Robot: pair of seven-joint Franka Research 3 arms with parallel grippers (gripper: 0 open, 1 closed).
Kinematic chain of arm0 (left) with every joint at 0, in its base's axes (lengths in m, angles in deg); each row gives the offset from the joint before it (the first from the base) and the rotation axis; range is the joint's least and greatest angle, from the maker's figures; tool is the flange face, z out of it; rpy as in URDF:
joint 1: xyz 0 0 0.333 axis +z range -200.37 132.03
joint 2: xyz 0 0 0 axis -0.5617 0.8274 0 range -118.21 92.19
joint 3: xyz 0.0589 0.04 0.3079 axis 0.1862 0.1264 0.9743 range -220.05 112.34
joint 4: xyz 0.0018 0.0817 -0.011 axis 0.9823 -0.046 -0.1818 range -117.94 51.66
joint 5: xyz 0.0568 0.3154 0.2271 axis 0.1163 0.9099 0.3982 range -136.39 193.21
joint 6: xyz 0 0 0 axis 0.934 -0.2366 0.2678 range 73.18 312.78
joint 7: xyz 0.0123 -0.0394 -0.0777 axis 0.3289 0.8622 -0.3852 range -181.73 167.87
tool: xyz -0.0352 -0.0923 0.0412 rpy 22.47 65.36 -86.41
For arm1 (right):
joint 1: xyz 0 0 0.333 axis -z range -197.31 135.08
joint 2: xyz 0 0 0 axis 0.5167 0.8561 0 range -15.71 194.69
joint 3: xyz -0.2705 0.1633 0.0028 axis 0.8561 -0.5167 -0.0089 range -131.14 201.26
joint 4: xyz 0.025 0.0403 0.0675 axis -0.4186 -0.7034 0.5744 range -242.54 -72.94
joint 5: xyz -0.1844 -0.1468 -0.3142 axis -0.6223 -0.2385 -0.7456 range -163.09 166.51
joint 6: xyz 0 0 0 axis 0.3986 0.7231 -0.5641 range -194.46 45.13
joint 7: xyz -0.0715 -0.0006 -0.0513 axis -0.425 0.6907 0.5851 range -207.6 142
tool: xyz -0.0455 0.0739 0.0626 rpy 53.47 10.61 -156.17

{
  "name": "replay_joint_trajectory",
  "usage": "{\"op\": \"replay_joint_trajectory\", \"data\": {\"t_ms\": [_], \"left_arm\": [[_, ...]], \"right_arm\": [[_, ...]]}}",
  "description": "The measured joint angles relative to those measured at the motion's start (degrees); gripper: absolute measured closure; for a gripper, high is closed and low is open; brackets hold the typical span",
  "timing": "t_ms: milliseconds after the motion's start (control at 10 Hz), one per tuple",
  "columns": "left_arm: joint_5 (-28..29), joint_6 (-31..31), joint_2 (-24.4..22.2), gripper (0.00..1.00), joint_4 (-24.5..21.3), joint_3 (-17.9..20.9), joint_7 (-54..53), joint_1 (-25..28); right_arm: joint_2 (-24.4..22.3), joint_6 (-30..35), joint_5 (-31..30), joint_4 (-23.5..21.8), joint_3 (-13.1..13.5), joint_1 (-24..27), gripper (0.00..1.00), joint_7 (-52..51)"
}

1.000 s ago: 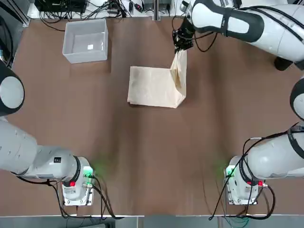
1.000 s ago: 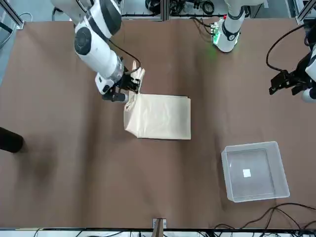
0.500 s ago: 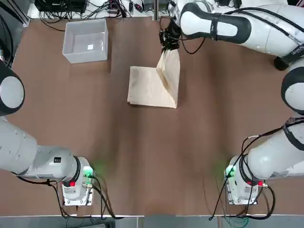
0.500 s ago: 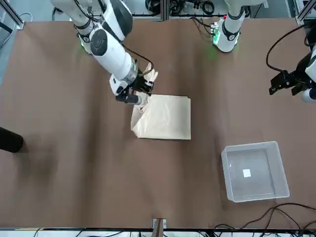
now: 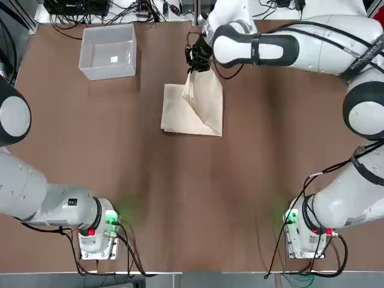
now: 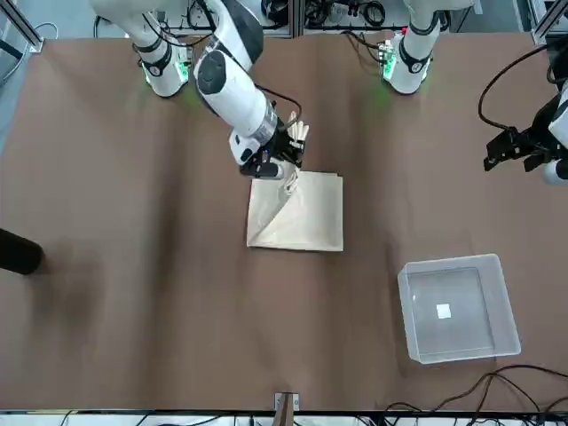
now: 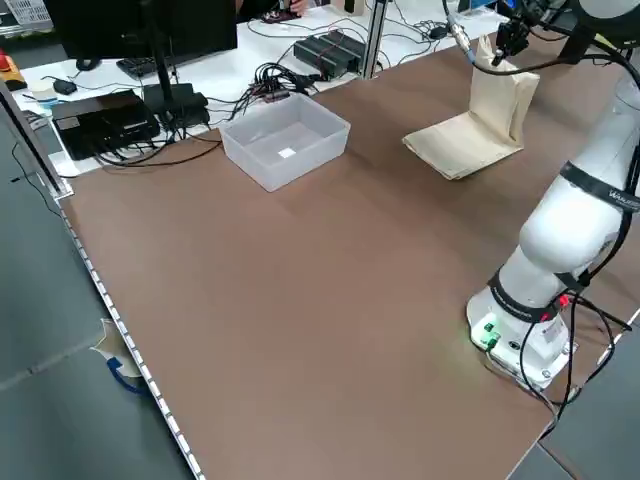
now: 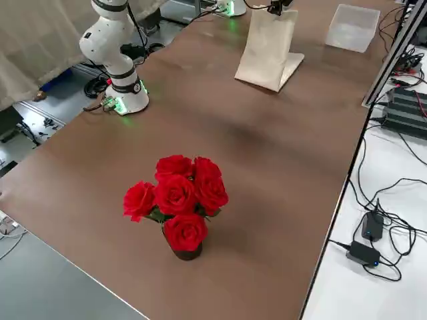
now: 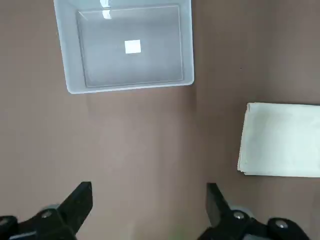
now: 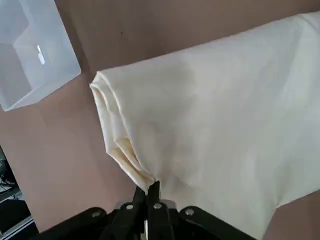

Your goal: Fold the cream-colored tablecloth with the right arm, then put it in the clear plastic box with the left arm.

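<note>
The right gripper (image 10: 149,192) is pinching the middle of one end of the cloth (image 5: 191,111), lifting that end over the part lying mid-table, so the fold likely needs carrying on toward the box (image 5: 108,52), no farther than the cloth's left edge. The left gripper (image 9: 150,212) is waiting spread, nearer the box's side.

White arms; black looping cables

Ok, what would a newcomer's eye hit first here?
Probably the bunch of red roses on the brown table, over at the robot's right. Next, the cream tablecloth near the table's middle, one end lifted in the right gripper's closed fingers. Then the translucent box at the far left.
</note>
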Motion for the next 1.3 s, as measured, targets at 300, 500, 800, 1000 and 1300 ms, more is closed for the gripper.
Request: {"op": "replay_joint_trajectory", "data": {"t_ms": [300, 500, 800, 1000, 1300], "left_arm": [[0.0, 0.0, 0.0, 0.00, 0.0, 0.0, 0.0, 0.0], [0.0, 0.0, 0.0, 0.00, 0.0, 0.0, 0.0, 0.0], [0.0, 0.0, 0.0, 0.00, 0.0, 0.0, 0.0, 0.0], [0.0, 0.0, 0.0, 0.00, 0.0, 0.0, 0.0, 0.0], [0.0, 0.0, 0.0, 0.00, 0.0, 0.0, 0.0, 0.0]], "right_arm": [[4.1, -4.4, -3.8, 0.4, 0.0, -0.8, 0.96, 1.9], [7.4, -8.1, -4.8, 0.4, 0.1, -1.4, 0.96, 1.9], [10.3, -12.0, -6.2, 0.5, 0.3, -2.6, 0.95, 2.2], [11.8, -14.4, -6.2, 0.6, 1.4, -4.2, 0.93, 2.4], [13.9, -17.8, -6.3, 0.8, 2.7, -6.1, 0.91, 2.7]]}}
